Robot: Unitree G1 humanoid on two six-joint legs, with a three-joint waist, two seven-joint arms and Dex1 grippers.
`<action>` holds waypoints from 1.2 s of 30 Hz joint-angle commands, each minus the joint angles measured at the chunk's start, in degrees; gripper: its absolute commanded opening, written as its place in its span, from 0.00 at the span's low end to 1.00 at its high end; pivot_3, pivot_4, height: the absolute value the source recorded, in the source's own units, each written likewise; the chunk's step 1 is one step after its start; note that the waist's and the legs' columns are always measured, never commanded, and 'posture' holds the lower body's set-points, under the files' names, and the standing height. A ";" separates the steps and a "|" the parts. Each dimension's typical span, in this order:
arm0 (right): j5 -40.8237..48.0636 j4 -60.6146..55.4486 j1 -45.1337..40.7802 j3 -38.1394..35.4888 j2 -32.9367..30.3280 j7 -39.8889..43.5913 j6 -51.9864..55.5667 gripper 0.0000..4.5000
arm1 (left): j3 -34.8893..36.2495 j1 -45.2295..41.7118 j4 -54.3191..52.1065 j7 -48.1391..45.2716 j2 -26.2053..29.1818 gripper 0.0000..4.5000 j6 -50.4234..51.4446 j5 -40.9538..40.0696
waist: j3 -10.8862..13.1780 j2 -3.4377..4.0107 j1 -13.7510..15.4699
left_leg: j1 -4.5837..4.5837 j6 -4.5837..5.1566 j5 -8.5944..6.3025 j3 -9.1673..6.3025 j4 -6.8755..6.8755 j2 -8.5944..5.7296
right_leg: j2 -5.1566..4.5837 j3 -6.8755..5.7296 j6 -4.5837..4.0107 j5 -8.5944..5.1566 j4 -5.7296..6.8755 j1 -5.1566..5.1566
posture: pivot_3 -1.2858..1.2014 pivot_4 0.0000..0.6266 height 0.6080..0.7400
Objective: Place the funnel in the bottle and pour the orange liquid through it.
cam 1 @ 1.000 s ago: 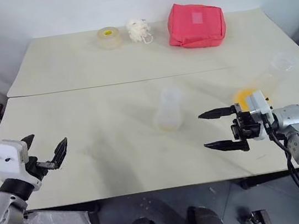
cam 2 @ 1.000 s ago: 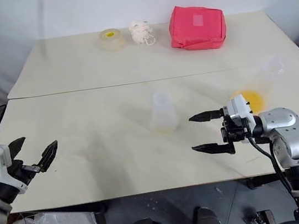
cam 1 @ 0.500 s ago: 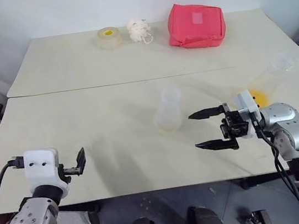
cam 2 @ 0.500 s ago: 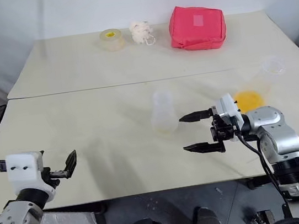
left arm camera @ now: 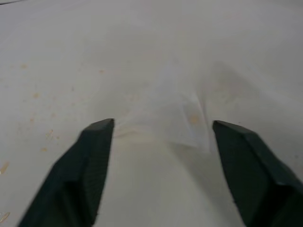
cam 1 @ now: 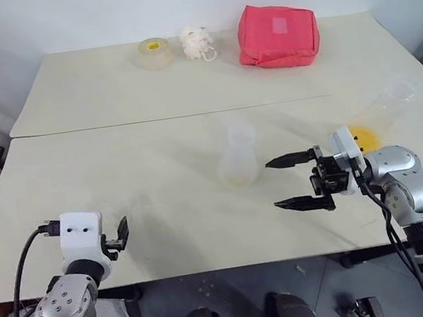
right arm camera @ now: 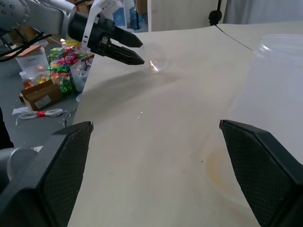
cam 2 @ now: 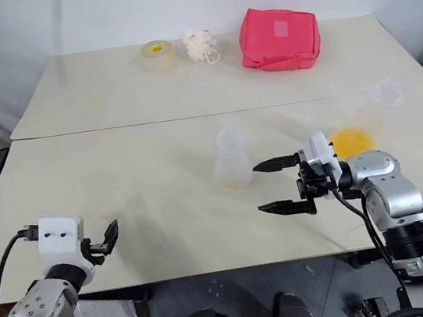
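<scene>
Funnel [left arm camera: 176, 117]: one, colourless and transparent, lying on the desk [cam 1: 114, 140] near its front left edge, just ahead of the left hand [cam 1: 119, 233]; in the left wrist view it is a faint clear cone between and beyond the two black fingertips, and whether it touches them cannot be told. The left hand's fingers are spread and pinch nothing. Bottle [cam 1: 237, 155]: one, a clear conical flask standing upright at mid-desk, broad base, narrow neck, a faint yellowish tint at its foot. Orange liquid [cam 1: 364, 137]: a shallow translucent pool in the base of a second flask [cam 1: 392, 95], clear with a flared mouth, at the right edge of the desk behind the right hand's arm, well apart from the bottle. Right hand [cam 1: 273, 184]: fingers spread wide, level, pointing toward the bottle from its right, near it but apart, holding nothing. Far side of the desk, in a row: one tape roll [cam 1: 154, 53] with a yellow core, one white puff [cam 1: 197, 42], one pink pouch [cam 1: 278, 34] bearing a pale patch with no legible text. Blue handwriting on the left arm is too small to read. Count: two flasks, one funnel, three bystanding items.
</scene>
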 commanded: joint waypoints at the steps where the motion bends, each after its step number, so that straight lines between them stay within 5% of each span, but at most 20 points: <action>1: 2.76 -2.66 -0.54 -2.12 -0.19 1.00 0.70 1.00 | 0.44 -0.63 0.15 -0.59 0.45 0.50 0.62 0.35 | 0.00 0.00 -0.01 | 0.00 0.00 0.00 0.00 0.00 0.00 | 0.00 0.00 0.00 0.00 0.00 0.00 | 0.52 0.24 1.00; 8: 2.98 -3.42 0.20 -2.05 0.05 0.03 0.65 1.00 | 4.97 -1.41 1.55 -2.92 1.15 0.01 1.03 -1.24 | 0.00 0.00 -0.02 | 0.00 0.00 0.00 0.00 0.00 0.00 | 0.00 -0.02 0.00 0.00 0.00 0.00 | 0.52 0.24 1.00; 23: 5.47 -5.42 -1.24 -4.31 2.86 -5.64 2.58 1.00 | 21.42 -13.66 1.48 -12.39 8.18 0.01 11.44 -18.69 | 0.00 0.00 -0.02 | 0.00 -0.01 0.00 -0.07 -0.01 0.00 | 0.00 -0.05 0.00 0.00 0.00 0.03 | 0.52 0.24 1.00; 36: 3.24 -7.21 0.10 -5.28 4.69 -12.34 -0.28 1.00 | 8.27 -38.04 19.32 -21.16 16.46 0.01 9.42 -25.74 | 0.01 0.00 -0.24 | 0.00 -0.02 0.01 -0.01 -0.11 -0.06 | 0.06 -0.09 0.01 0.00 0.03 -0.04 | 0.52 0.24 1.00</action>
